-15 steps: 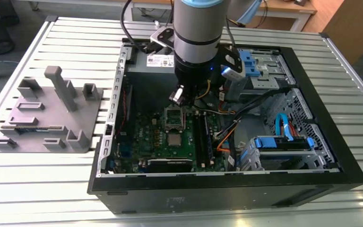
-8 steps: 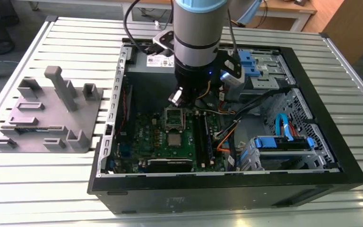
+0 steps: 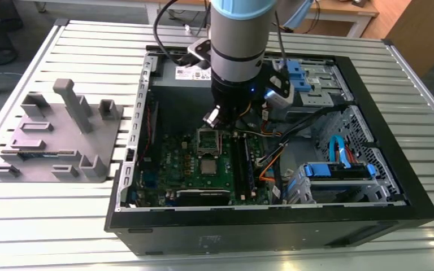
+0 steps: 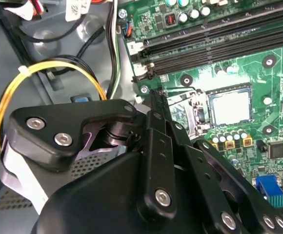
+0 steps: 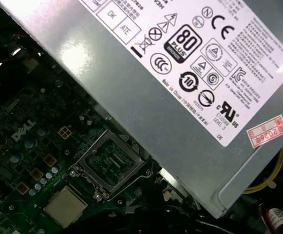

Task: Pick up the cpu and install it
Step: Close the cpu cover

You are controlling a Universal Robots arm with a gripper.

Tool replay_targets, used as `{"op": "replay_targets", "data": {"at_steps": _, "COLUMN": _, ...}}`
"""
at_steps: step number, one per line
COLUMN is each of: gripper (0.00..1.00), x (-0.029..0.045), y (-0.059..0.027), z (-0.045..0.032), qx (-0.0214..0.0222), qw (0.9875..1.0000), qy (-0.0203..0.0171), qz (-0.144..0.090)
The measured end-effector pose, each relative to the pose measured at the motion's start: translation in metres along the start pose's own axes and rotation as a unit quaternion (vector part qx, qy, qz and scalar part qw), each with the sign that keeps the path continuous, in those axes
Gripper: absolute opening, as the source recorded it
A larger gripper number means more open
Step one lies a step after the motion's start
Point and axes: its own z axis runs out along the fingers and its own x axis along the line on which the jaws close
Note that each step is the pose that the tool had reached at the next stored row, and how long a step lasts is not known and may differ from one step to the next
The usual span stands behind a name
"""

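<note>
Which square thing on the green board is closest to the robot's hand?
The hollow metal socket frame, right by the gripper. The cpu, a solid pale square, sits farther from it.

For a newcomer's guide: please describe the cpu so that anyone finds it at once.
Inside the open computer case lies a green motherboard. Near its middle sits the cpu, a small flat square; its pale-grey top distinguishes it from the shiny oblong frame beside it.
</note>
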Motion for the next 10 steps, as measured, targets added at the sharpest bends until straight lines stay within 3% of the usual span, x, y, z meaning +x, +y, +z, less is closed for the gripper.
{"op": "replay_targets", "data": {"at_steps": 10, "gripper": 0.11, "x": -0.0066, "y": 0.0026, "z": 0.0112, "qx": 0.0027, "qw": 0.9998, "qy": 0.0055, "qz": 0.018}}
